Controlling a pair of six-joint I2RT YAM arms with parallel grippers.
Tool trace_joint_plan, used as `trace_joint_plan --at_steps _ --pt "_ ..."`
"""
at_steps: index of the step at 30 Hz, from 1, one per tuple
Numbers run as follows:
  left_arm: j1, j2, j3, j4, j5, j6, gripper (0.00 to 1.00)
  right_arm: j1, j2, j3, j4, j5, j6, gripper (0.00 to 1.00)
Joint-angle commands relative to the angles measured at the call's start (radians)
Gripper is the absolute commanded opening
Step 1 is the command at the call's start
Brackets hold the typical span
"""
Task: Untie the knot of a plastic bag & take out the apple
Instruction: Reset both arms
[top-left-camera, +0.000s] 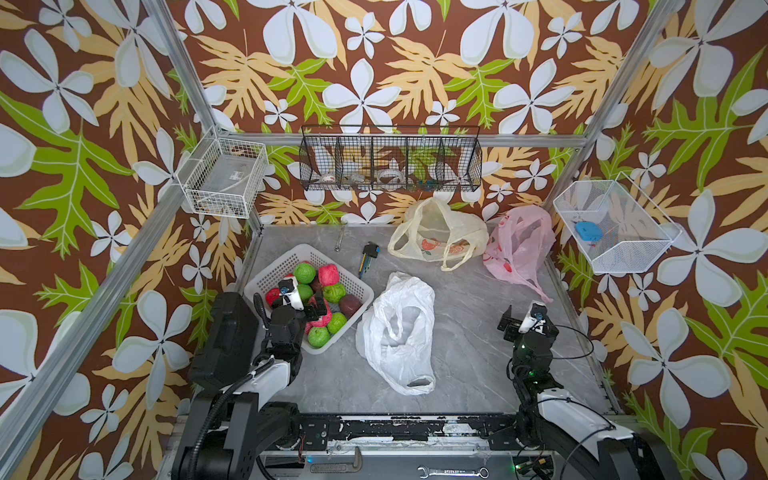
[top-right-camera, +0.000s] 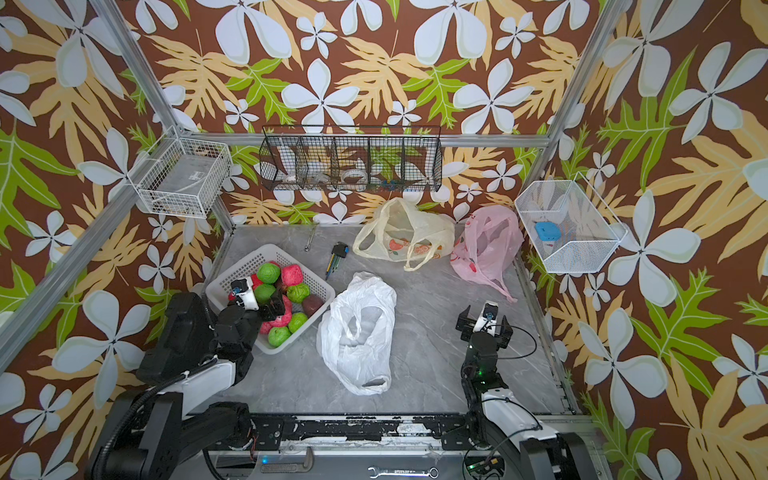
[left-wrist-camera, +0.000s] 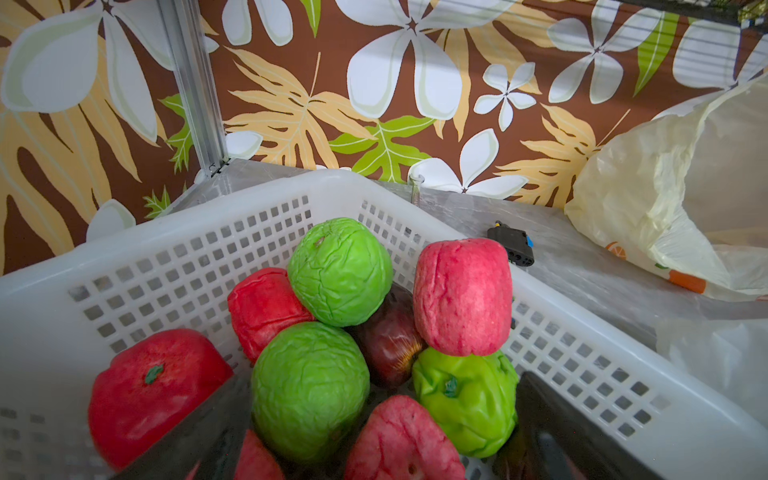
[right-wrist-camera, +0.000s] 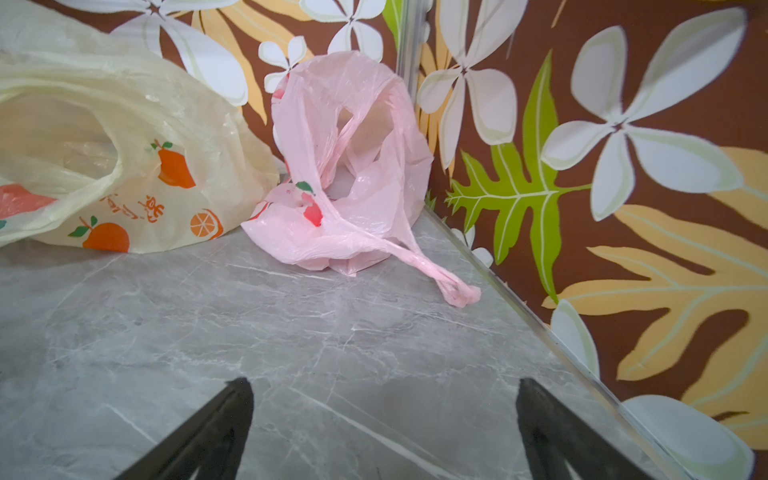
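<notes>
The white plastic bag (top-left-camera: 397, 332) lies in the middle of the table, crumpled and slack, with its mouth open toward the robot. I see no knot on it and no apple inside, so I judge it is already untied and emptied. Just beside it, on the left, stands the white basket (top-left-camera: 291, 253), full of red and green apples.

The left gripper (left-wrist-camera: 386, 376) hangs above the fruit in the basket with the jaws wide apart and nothing held; its 2 fingers are above the apples and not around any of them. The right gripper (right-wrist-camera: 384, 380) is also fully open and empty, above bare table, well apart from the white bag.

The risks, as I judge them:
- If the left arm sinks as it leaves, a finger may catch the basket wall or push an apple out.
- The white bag is very light; a passing arm could drag it.

At the back lie a yellow bag (right-wrist-camera: 124, 158) and a pink bag (right-wrist-camera: 353, 166). Whether the pink bag's twisted handle is knotted, I cannot tell.
</notes>
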Motion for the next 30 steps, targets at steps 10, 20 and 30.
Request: trace_joint_plan --at_steps 10,20,30 --pt "0.002 0.157 -0.044 0.31 -0.022 0.057 1.0 -0.002 0.326 0.132 0.267 -0.137 -0.064 1.0" --pt "0.001 0.183 -0.072 0.388 -0.029 0.055 1.0 -0.037 0.501 0.189 0.308 -0.217 -0.057 1.0" --pt "0.001 0.182 -0.071 0.387 -0.03 0.055 1.0 -0.053 0.5 0.2 0.285 -0.245 -0.047 1.0"
